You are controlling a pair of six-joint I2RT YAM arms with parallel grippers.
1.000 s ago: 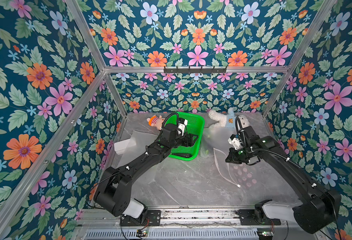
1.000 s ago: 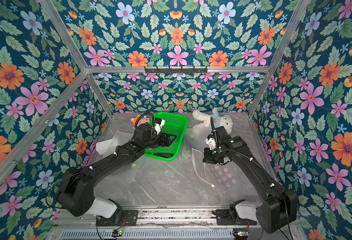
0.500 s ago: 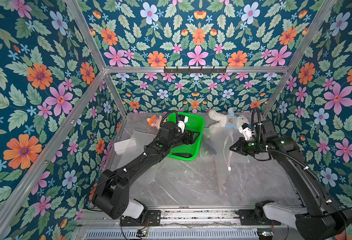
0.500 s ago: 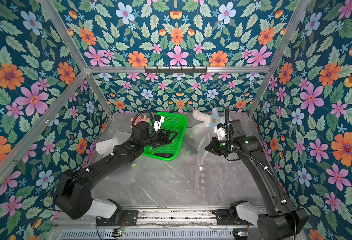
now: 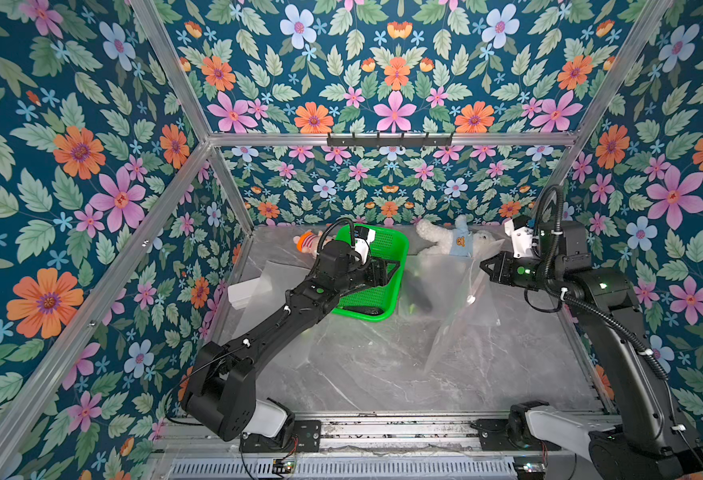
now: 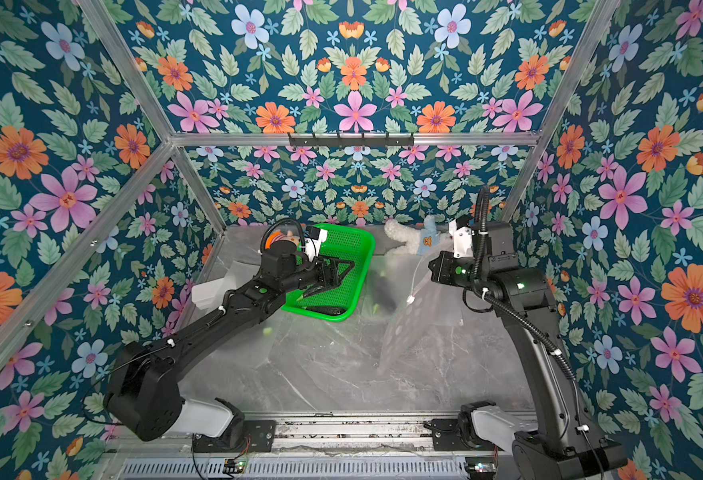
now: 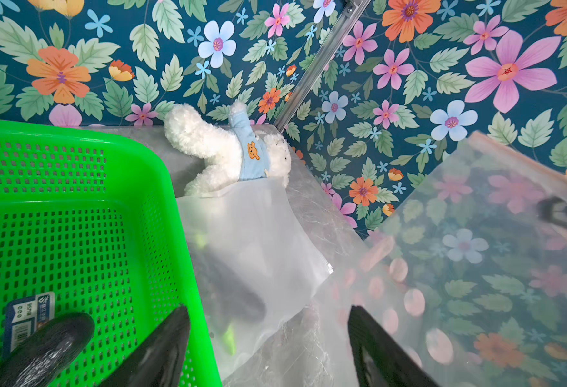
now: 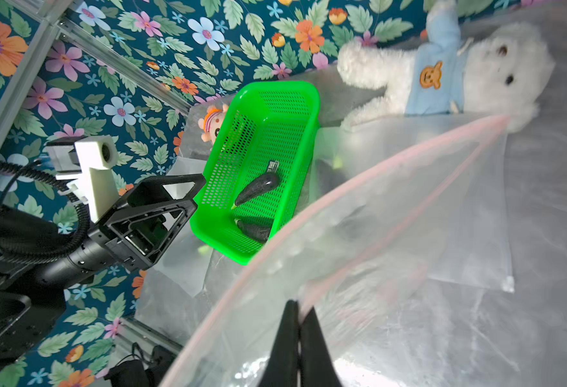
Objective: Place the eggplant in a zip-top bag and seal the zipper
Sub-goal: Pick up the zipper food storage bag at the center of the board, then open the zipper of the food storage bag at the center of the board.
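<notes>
Right wrist view shows two dark, glossy eggplants [image 8: 257, 189] lying in one green perforated plastic basket [image 8: 222, 167]. The basket's sticker [image 7: 29, 315] carries a barcode, but the writing is too small to read. Two soft toys lie at the back of the marble desk [image 5: 362, 374]: one white plush [image 8: 392, 73] with an orange bear on its blue shirt, and one doll [image 8: 213, 122]. The right pincer [image 8: 298, 306] is pressed closed on the translucent zip-top bag [image 8: 392, 234] and holds it up; the pink zipper [image 8: 342, 183] curves along the bag's mouth. The left pincer [image 7: 268, 310] stands wide apart at the basket's edge and holds nothing.
</notes>
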